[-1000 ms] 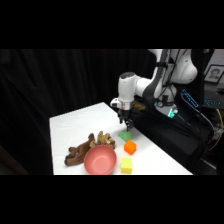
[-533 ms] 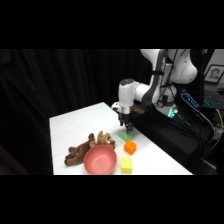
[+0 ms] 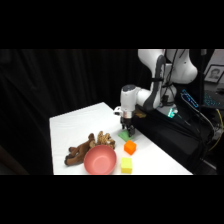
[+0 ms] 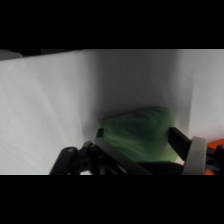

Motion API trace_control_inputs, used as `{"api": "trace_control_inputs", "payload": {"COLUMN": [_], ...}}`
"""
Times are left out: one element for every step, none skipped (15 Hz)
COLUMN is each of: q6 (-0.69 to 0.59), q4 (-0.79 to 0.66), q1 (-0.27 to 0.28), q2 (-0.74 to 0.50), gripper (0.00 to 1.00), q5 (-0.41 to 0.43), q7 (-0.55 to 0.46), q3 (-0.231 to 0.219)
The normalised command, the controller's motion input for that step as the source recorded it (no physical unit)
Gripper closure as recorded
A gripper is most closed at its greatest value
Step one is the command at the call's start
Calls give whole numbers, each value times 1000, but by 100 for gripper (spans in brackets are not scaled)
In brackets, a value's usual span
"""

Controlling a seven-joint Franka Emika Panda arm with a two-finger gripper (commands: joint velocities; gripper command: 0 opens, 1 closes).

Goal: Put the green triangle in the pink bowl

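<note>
The green triangle (image 3: 125, 134) lies on the white table (image 3: 80, 127), to the right of the toy and behind the orange block. My gripper (image 3: 128, 131) has come straight down onto it. In the wrist view the green triangle (image 4: 137, 134) fills the gap between my two fingers (image 4: 186, 145), which are wide open, so the gripper is not shut on it while it rests on the table. The pink bowl (image 3: 100, 160) sits near the table's front edge, to the left of the blocks, with nothing in it.
An orange block (image 3: 130, 147) lies just in front of the green triangle, and a yellow cube (image 3: 127, 165) sits beside the bowl. A brown plush toy (image 3: 86, 148) lies behind the bowl. Dark equipment stands past the table's right edge.
The gripper has come down from above the green triangle to table level around it. The blocks, the bowl and the toy have not moved.
</note>
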Motion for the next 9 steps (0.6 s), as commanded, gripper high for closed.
{"api": "trace_control_inputs", "payload": {"q6": [273, 273, 276, 255, 243, 230, 218, 203, 176], "q4": [-36, -31, -28, -25, -26, -21, -19, -17, -8], "q1": [78, 64, 75, 56, 56, 58, 63, 65, 93], "q2": [119, 109, 99, 84, 73, 65, 56, 46, 35], "gripper": [4, 26, 29, 31, 38, 48, 55, 62, 68], "q5": [182, 192, 180, 181, 171, 160, 149, 140, 120], "q7": [-74, -83, -78, -93, -92, -91, -92, -93, -81], "q3": [41, 54, 37, 48, 41, 30, 19, 10, -29]}}
